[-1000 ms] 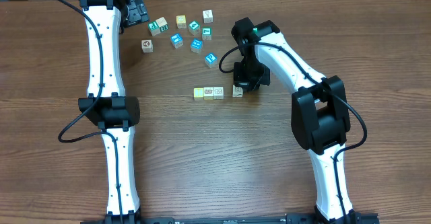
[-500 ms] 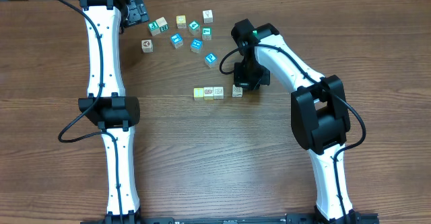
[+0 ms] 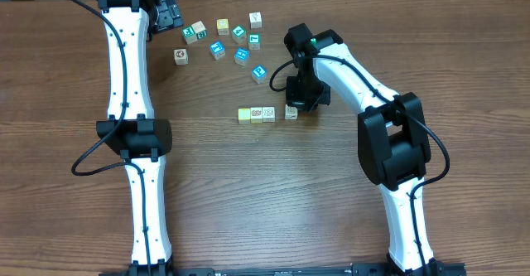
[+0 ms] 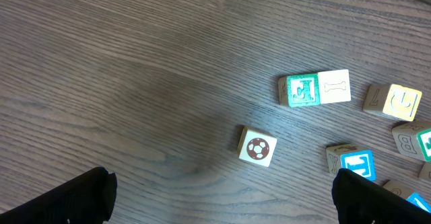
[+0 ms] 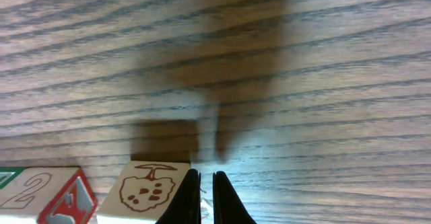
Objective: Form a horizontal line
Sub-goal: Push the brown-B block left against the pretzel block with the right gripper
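The horizontal line lies mid-table in the overhead view: a yellow-green cube (image 3: 243, 114) touching two cream cubes (image 3: 257, 113) (image 3: 269, 113). A fourth cream cube (image 3: 291, 111) sits a small gap to their right. My right gripper (image 3: 300, 108) is shut and empty, with its tips down at that cube's right side. In the right wrist view the shut right gripper (image 5: 207, 200) rests against the cube with a brown drawing (image 5: 148, 190), and a cube marked "2" (image 5: 40, 194) lies further left. My left gripper (image 3: 170, 15) hangs open at the far left, and the left gripper (image 4: 225, 200) holds nothing.
Several loose cubes, some teal-faced (image 3: 241, 55), are scattered at the back between the arms. The left wrist view shows a ball-marked cube (image 4: 256, 147), a green-lettered cube (image 4: 301, 90) touching a bone-marked cube (image 4: 335, 87), and a yellow one (image 4: 394, 101).
My right gripper has edged very slightly left and toward the back beside the fourth cube. That cube has slid slightly left; the other cubes and the left arm have stayed put.
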